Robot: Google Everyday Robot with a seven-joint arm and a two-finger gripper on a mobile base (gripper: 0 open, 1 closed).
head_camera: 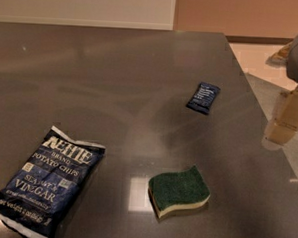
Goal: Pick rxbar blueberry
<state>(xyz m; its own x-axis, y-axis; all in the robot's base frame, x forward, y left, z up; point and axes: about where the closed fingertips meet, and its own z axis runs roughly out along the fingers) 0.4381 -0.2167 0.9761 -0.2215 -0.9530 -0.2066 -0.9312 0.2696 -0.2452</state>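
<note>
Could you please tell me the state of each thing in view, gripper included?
rxbar blueberry: lying flat, not gripped.
chips bag: lying flat, label up.
sponge: lying flat, green side up.
gripper: at the right edge of view, apart from the bar.

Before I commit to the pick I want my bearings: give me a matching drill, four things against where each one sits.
1 rxbar blueberry
2 sponge
3 chips bag
4 pincer

A near left of table
B right edge of view
C near centre
D far, right of centre

Pairs: 1-D, 2-C, 3-A, 4-B
</note>
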